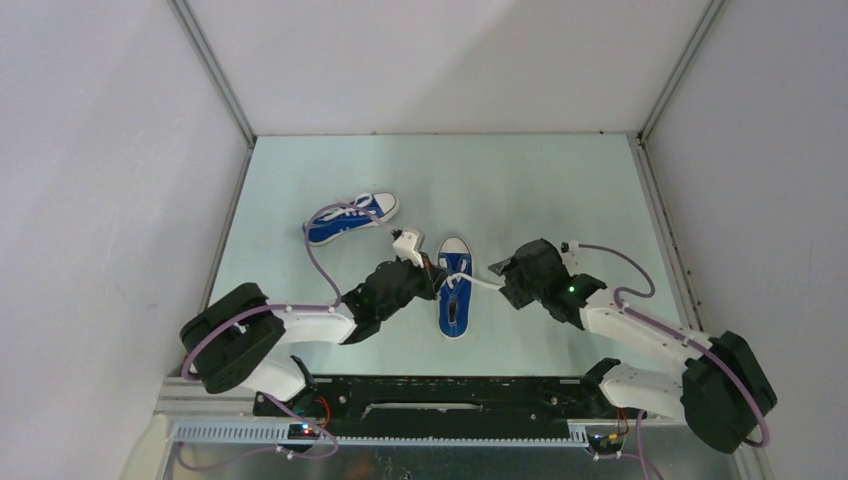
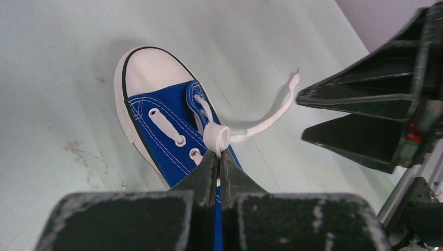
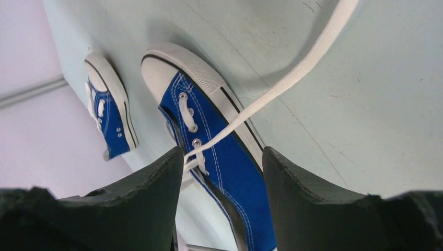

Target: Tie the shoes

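Pale green desk (image 1: 560,190) lies under me. My left pincer (image 2: 218,157) is clenched on a white lace (image 2: 217,137) loop of the mid-desk shoe (image 2: 156,117), blue canvas with a white toe cap. My right pincer (image 3: 222,162) stands released beside it. The twin shoe (image 1: 350,217) lies nearer the left edge.

- We see matt blue woven canvas with white stitching on the near shoe (image 2: 170,133) and the far shoe (image 1: 350,218).
- The toe cap (image 2: 151,65) is smooth white rubber with a faint sheen.
- We note a lace (image 3: 292,78) of flat white woven cloth, and eyelets (image 2: 181,140) that look like shiny metal.
- The table (image 2: 57,57) is pale green, matt, scuffed and stained.
- On the right gripper (image 3: 223,154), the fingers (image 3: 308,193) look black, matt and finely grained.
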Robot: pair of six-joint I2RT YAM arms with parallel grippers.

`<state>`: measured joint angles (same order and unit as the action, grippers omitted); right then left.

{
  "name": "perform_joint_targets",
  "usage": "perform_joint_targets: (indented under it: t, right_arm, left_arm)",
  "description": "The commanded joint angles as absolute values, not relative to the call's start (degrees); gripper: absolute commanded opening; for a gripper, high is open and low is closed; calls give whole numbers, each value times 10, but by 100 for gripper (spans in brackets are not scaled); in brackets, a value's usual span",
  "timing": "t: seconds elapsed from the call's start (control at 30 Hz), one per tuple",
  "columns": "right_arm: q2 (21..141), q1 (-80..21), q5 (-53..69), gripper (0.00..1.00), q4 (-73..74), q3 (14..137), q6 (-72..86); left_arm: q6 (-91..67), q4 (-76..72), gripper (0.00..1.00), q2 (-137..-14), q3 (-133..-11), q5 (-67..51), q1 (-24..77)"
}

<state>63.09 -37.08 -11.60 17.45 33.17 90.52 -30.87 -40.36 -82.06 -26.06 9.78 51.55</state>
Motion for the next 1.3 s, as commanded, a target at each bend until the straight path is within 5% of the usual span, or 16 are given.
perform_joint_targets:
  t: [0.0,0.8,1.03,1.27]
  right_arm:
    - [679,-381,-130,58,114,322,1041]
    - [848,-359,-63,51,7,322,1107]
    - [832,-323,-52,0,-13,306,1064]
    - [765,-289,-79,0,46,301,938]
  left_arm:
    - [-286,-474,0,-804,-243,88,510]
    - [-262,-581,0,-846,-184,103,484]
    - [-260,-584,0,-843,-181,108,483]
    - [-301,-517,0,-820,-187,147,472]
